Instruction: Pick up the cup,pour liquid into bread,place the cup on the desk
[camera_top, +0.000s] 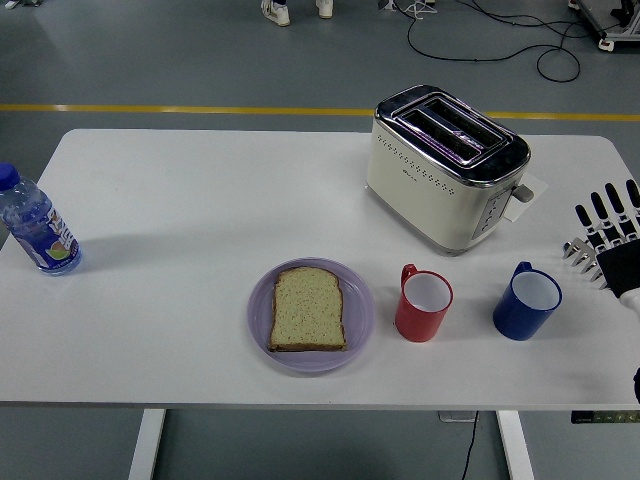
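**A:** Where are you in the task?

**B:** At the very start, as I judge it. Your right hand (606, 240) sits at the right edge of the bench (180, 200), fingers (598, 214) spread apart and holding nothing. It is near the blue cup (527, 300) but not touching it. Your left hand is out of view.

**A:** Which cup do you go for?

**B:** The task doesn't say. There are two: the blue cup nearest your hand, and a red cup (424, 303) between it and the plate (258, 320). Both stand upright on the bench in front of the toaster (445, 165), each with its handle turned to the far side of its body. I can't tell whether either holds liquid; the insides just look pale from up here.

**A:** And the next move?

**B:** Probably you bring the hand in toward the blue cup and wrap the fingers around its body from the right, since the handle faces away from you. Keep it level as you lift.

**A:** The bread?

**B:** One slice (309, 308) lies flat on the purple plate, just left of the red cup. To reach it you'd carry the blue cup over or past the red one, so mind the clearance. A water bottle (36, 228) stands well apart at the far left.
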